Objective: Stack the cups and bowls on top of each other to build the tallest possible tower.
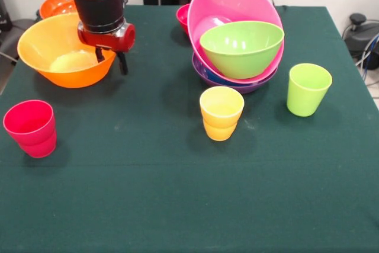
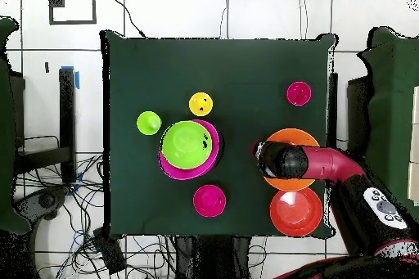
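My gripper [image 1: 112,67] hangs over the right rim of the large light orange bowl [image 1: 56,57]. One finger is inside the bowl and one outside, with the jaws apart. The tower [image 1: 237,39] stands mid-table: the purple bowl [image 1: 249,85] lowest, a sliver of the blue bowl [image 1: 218,79] above it, then the tilted large pink bowl [image 1: 228,1] with the lime green bowl [image 1: 241,45] in it. The red cup [image 1: 31,127], yellow cup [image 1: 221,112] and lime green cup [image 1: 307,89] stand alone on the cloth. The small red bowl [image 1: 183,16] sits behind the tower.
The red-orange bowl [image 1: 56,3] sits behind the light orange one, at the table's far left corner. In the overhead view my arm [image 2: 327,163] reaches over the light orange bowl [image 2: 291,136]. The dark green cloth [image 1: 148,194] covers the table.
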You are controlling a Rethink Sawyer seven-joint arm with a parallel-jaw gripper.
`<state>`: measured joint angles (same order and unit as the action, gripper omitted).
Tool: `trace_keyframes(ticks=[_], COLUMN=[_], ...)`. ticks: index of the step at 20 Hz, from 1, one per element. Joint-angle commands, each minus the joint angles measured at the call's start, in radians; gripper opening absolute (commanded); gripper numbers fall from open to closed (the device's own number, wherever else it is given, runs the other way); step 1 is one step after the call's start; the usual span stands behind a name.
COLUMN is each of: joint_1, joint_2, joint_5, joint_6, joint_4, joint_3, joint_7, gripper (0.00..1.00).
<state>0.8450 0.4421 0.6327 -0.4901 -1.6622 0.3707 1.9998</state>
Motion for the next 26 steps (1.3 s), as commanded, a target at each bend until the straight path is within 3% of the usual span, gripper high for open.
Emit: trace_keyframes(ticks=[1,9,10,18,26], joint_1=[0.003,-0.005,-0.006,0.001,0.0], joint_2=[0.03,0.068,0.067,0.065,0.196], joint_5=[0.013,-0.005,-0.007,-0.01,-0.122], joint_6=[-0.03,-0.061,-0.067,-0.06,-0.189], joint_4=[0.035,0.02,0.021,0.024,-0.038], joint_3=[0.052,0.066,0.064,0.081,0.119], joint_7=[-0.106,-0.104,-0.101,-0.113,-0.122], gripper=[0.0,0.0,1.0,1.0,1.0])
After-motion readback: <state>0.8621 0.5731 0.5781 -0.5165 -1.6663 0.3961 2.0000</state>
